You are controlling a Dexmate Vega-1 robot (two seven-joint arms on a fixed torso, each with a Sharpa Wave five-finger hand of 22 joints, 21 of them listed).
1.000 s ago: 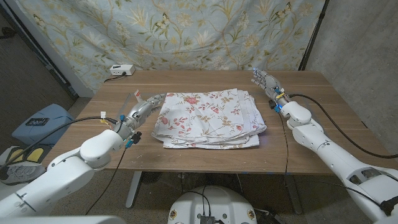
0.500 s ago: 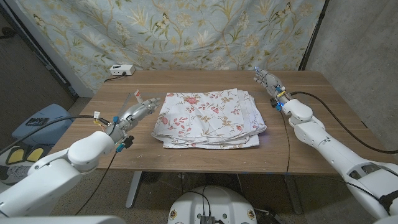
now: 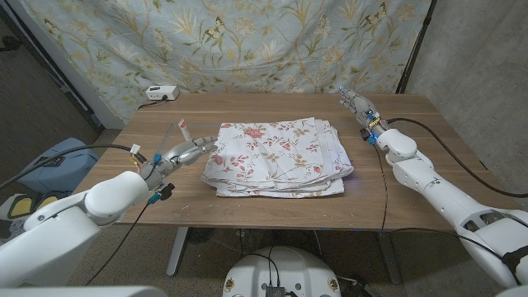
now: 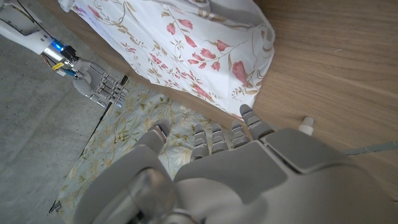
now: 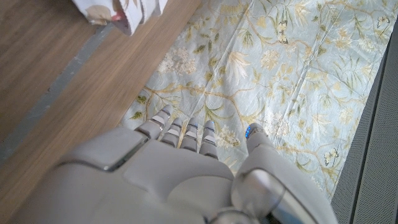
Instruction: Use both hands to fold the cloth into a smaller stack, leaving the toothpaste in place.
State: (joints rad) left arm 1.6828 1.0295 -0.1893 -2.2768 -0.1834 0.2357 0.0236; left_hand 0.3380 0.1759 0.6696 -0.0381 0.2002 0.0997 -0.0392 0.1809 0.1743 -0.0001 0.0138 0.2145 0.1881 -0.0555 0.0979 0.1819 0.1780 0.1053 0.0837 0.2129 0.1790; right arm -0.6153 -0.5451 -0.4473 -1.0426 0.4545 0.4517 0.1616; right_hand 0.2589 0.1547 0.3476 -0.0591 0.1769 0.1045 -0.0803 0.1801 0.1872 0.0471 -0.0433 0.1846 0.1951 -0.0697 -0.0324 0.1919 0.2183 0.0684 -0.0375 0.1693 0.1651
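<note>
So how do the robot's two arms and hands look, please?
Both arms have smooth white rounded shells, with thin black cables running along them. The left hand and right hand are grey metallic with segmented fingers. Small coloured connectors sit at the wrists, and a blue light glows on the right hand.

Folded cloth mid-table, toothpaste just left, white box behind at far-left corner.

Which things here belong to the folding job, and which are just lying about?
Job: cloth; left hand; right hand.
Lying about: toothpaste; white box at the table's far edge; floral backdrop.
</note>
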